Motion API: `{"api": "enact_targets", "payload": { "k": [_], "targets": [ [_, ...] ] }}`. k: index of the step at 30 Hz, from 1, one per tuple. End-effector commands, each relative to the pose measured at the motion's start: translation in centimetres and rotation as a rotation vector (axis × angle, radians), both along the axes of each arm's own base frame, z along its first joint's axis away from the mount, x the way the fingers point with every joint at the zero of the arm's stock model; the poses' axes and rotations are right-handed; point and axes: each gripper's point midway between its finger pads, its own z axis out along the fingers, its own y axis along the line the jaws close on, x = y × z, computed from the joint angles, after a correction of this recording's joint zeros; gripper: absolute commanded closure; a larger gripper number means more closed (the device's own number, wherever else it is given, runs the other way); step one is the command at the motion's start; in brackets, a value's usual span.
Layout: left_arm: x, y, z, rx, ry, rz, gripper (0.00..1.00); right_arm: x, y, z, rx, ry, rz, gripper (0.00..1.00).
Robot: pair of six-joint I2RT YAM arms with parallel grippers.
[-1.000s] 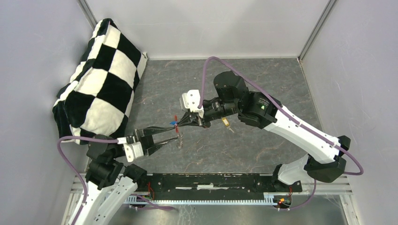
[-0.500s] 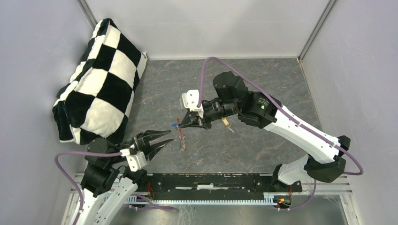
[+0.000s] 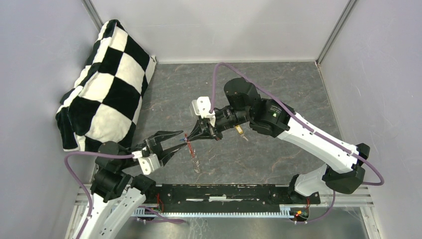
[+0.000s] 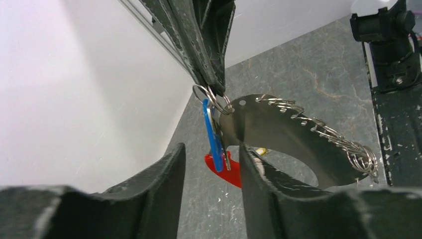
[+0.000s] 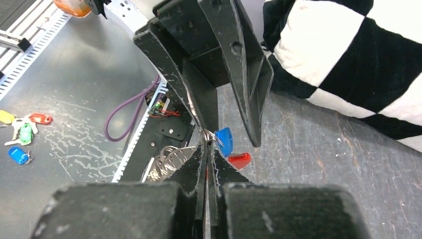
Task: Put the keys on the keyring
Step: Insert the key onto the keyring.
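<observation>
My right gripper (image 5: 207,144) pinches a wire ring (image 4: 214,99); the blue key (image 4: 213,132) hangs down. My left gripper (image 3: 181,139) gapes beside it, empty.

I see the pillow (image 3: 107,84) at the table's (image 3: 278,159) far left; the keys (image 3: 189,143) hang mid-table from the right gripper (image 3: 193,136); the left gripper (image 3: 182,138) sits just to their left.

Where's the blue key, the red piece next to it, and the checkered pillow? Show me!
blue key (image 4: 212,134), left wrist view, on its blue head.
red piece (image 4: 226,174), left wrist view, on its curved body.
checkered pillow (image 3: 112,94), top view, near its middle.
</observation>
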Motion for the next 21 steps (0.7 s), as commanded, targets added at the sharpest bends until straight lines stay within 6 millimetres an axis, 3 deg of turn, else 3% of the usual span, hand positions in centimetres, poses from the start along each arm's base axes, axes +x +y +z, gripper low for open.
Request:
{"api": "enact_targets", "payload": {
  "k": [1,11,18,21],
  "targets": [
    [0.2,-0.5,-0.2,0.003,0.000,-0.029,0.55,-0.6,0.3,1.9,0.074,-0.003,0.029,1.00],
    [0.9,-0.2,0.6,-0.010,-0.068,0.012,0.76,-0.6,0.6,1.0,0.058,0.022,0.031,1.00],
    [1.2,0.8,0.7,0.000,-0.184,0.083,0.97,0.3,0.4,0.8,0.051,0.040,-0.011,1.00],
    [1.8,1.6,1.1,0.009,-0.287,0.149,0.98,0.8,0.2,0.5,0.050,0.059,-0.031,1.00]
  ]
}}
